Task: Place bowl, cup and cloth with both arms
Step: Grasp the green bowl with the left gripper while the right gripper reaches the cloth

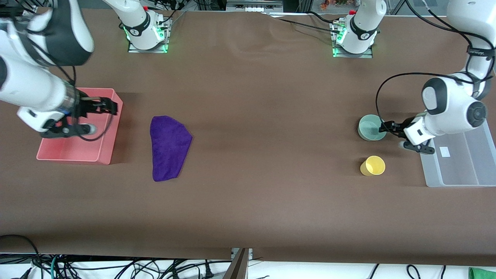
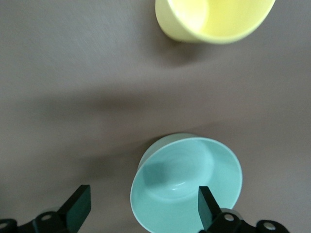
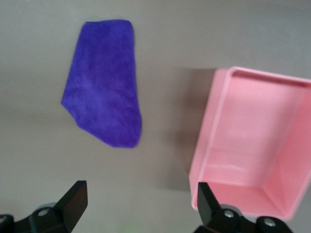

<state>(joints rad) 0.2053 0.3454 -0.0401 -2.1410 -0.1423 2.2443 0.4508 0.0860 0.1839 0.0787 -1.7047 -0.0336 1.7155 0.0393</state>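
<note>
- The right gripper hangs over the pink bin near the right arm's end of the table. Its wrist view shows the fingers spread wide with nothing between them.
- The cloth lies flat on the table beside the pink bin, toward the table's middle and well apart from the other two things. It looks soft and limp, so it would likely sag and trail when lifted. A pinch on a raised fold or near one edge seems the surest hold.
- The bowl sits upright near the left arm's end. It looks light, stiff and smooth, so probably slippery. The rim is the natural place to take it, one finger inside and one outside.
- The left gripper is at the bowl's rim, jaws open. In the left wrist view one finger stands over the bowl's rim and the other outside it. Whether any finger touches the bowl cannot be told.
- The cup lies nearer the front camera than the bowl, apart from it, and stands upright. It looks light and thin-walled, so it may tip or skid if nudged.
- The clear tray at the left arm's end is partly covered by the left arm and cut off at the view's edge.
- The left wrist view cuts off the cup's mouth.
</note>
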